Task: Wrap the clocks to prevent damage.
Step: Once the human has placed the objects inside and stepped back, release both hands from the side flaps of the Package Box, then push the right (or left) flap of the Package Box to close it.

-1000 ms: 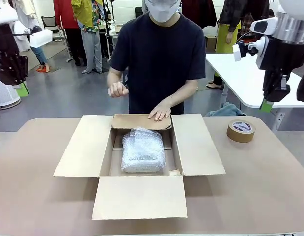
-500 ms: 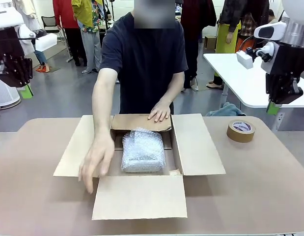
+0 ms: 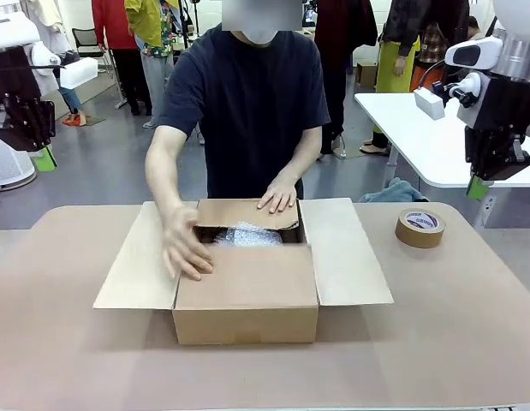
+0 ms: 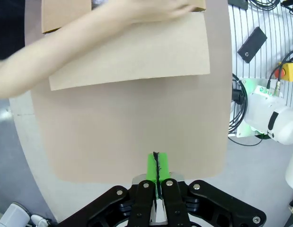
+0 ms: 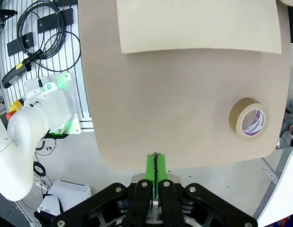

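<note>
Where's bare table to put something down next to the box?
Free: the table strip between the box front and the near edge; the left corner beside the left flap; right of the right flap, nearer than the tape roll. Crowded: over the box, where the person's hands rest on the flaps.

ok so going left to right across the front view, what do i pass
left gripper → cardboard box → tape roll → right gripper
</note>
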Controlling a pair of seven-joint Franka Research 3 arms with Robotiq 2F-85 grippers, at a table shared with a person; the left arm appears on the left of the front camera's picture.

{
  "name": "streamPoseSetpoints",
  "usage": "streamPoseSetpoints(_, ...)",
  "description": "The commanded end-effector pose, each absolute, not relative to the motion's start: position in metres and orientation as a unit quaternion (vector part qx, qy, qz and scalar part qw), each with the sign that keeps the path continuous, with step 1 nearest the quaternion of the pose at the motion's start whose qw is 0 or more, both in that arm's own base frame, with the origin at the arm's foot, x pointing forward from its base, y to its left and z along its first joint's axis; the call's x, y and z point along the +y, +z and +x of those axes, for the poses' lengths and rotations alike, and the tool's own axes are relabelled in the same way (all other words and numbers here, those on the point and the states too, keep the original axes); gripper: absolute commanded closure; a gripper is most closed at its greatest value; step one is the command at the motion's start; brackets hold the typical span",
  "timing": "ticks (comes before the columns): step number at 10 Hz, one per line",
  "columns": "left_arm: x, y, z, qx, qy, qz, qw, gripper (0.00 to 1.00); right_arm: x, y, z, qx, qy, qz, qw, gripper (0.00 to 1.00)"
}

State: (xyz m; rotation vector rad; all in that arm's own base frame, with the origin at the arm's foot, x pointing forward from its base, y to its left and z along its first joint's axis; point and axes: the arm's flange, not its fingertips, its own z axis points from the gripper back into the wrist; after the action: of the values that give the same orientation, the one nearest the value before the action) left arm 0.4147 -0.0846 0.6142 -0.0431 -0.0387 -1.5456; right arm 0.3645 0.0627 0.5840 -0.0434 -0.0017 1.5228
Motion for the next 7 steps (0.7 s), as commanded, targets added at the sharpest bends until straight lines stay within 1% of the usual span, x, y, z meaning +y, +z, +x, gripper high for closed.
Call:
streamPoseSetpoints(1, -0.0827, 0.6168, 0.4134, -0.017, -0.699, -0.023, 0.715, 1.00, 0.0659, 0.5828, 0.3642, 0.000, 0.682, -0.017, 0.731, 0.99)
streamPoseSetpoints(7, -0.0827, 0.6168, 0.4134, -0.017, -0.699, -0.023, 0.715, 1.00, 0.0659, 0.5828, 0.3642, 0.000, 0.682, -0.017, 0.731, 0.99)
